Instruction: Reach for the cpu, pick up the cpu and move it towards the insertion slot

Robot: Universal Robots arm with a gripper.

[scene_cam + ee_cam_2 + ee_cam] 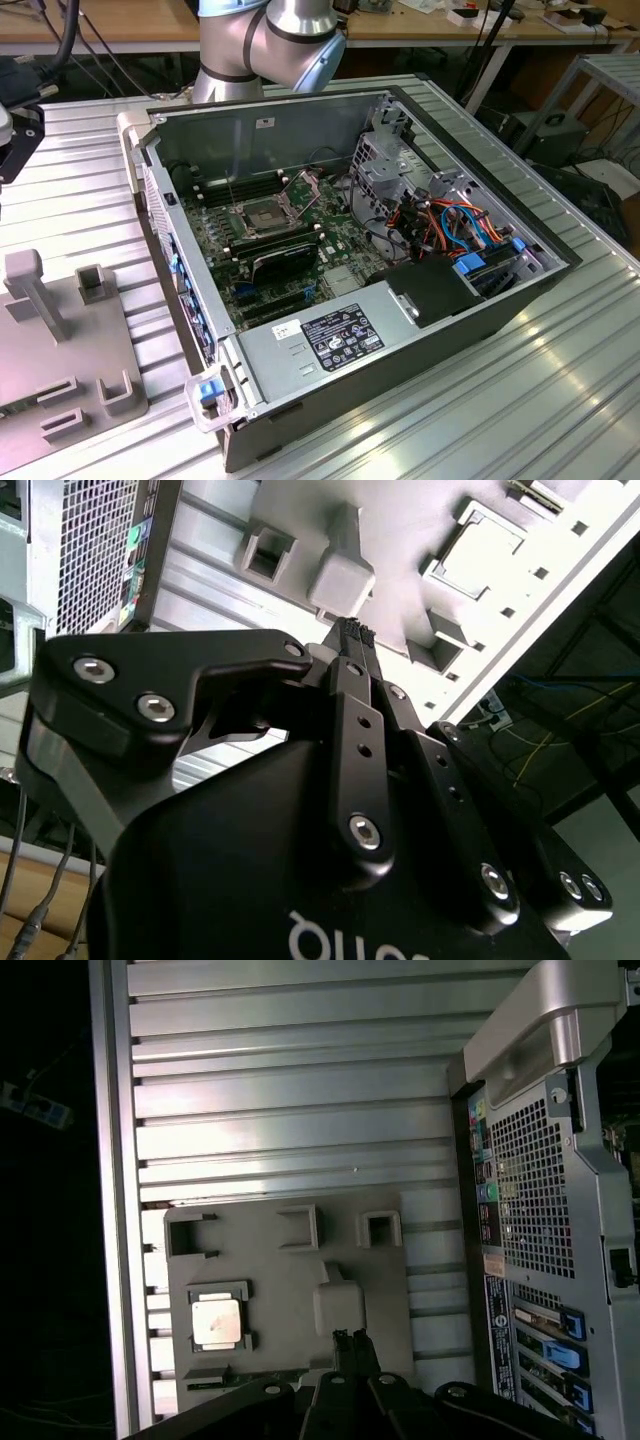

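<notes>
The cpu [217, 1320] is a small pale square chip lying flat in a corner-framed nest on the grey fixture plate [270, 1280]; in the second wrist view the cpu [478, 548] lies beyond my fingertips. My gripper [351, 1339] hovers above the plate near a raised grey block [340, 1305], a short way to one side of the chip and not touching it. Its black fingers [352, 632] are pressed together with nothing between them. The insertion slot [262, 216], a metal-framed socket with a dark centre, sits on the motherboard inside the open computer case [250, 130].
The case lies on a ribbed aluminium table [560, 400], with a grey power supply [330, 340] at its front and a drive cage with coloured cables [450, 225] on the exterior view's right. Grey posts and brackets [95, 283] stand on the fixture plate beside the case.
</notes>
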